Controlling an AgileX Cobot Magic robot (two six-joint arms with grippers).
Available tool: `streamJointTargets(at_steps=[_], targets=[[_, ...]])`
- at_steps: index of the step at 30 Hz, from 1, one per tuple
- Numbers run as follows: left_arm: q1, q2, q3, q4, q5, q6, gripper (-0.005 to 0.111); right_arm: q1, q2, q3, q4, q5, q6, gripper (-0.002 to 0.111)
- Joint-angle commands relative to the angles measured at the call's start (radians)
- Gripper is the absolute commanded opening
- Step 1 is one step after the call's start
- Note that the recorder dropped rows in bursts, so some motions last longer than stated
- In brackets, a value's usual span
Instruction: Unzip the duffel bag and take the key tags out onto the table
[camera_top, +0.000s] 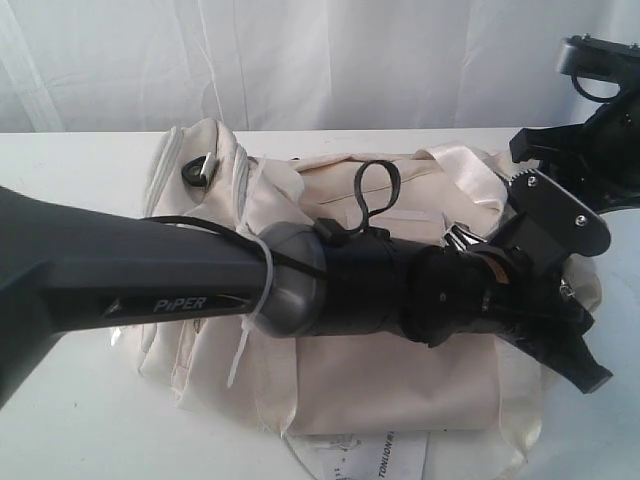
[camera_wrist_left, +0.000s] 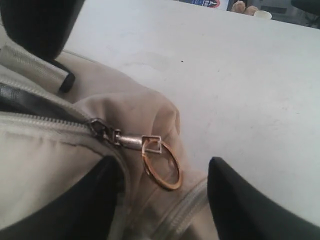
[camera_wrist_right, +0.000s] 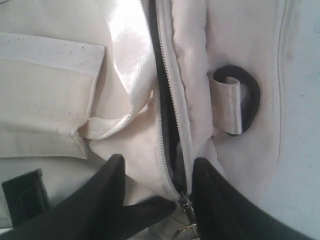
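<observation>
Your left hand (camera_wrist_left: 164, 164) stands partly open and holds nothing, its fingers (camera_wrist_left: 240, 200) on either side of the gold ring (camera_wrist_left: 161, 167) on the zip pull (camera_wrist_left: 131, 141). The duffel bag (camera_top: 400, 385) lies on the white desk (camera_wrist_left: 225, 75), its zip (camera_wrist_right: 167, 100) parted a little. Your right hand (camera_wrist_right: 159, 160) sits partly open astride that zip by the slider (camera_wrist_right: 186, 201); you cannot tell whether it pinches the fabric. A black ring (camera_wrist_right: 250, 100) lies just beyond.

Beyond the left pincer (camera_wrist_left: 164, 165) the white table (camera_wrist_left: 225, 75) runs to a far edge with blurred clutter, perhaps a cup (camera_wrist_left: 262, 14). A white curtain (camera_top: 300, 60) hangs in folds behind, softly lit.
</observation>
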Motion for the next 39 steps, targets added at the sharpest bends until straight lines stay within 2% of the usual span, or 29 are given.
streamJointTargets(at_steps=[1,4,6,12,18,29,39], targets=[[0.002,0.016,-0.006,-0.02,0.004,-0.066,0.059,-0.008,-0.001,0.006,0.004,0.002,0.0,0.041],[0.002,0.019,-0.006,-0.02,0.004,-0.094,0.058,-0.008,-0.001,0.006,0.004,0.002,0.0,0.041],[0.002,0.019,-0.006,-0.02,0.004,-0.093,0.052,-0.008,-0.001,0.006,0.004,0.002,0.0,0.041],[0.002,0.019,-0.006,-0.02,0.003,-0.095,0.03,-0.008,-0.001,0.006,0.004,0.002,0.0,0.041],[0.002,0.019,-0.006,-0.02,-0.004,-0.114,0.0,-0.008,-0.001,0.006,0.004,0.002,0.0,0.041],[0.002,-0.035,-0.006,0.0,0.118,-0.109,0.0,-0.008,-0.001,0.006,0.004,-0.002,0.0,0.041],[0.002,-0.055,-0.006,0.0,0.139,-0.102,0.0,-0.009,-0.001,-0.003,-0.002,-0.002,0.0,0.041]])
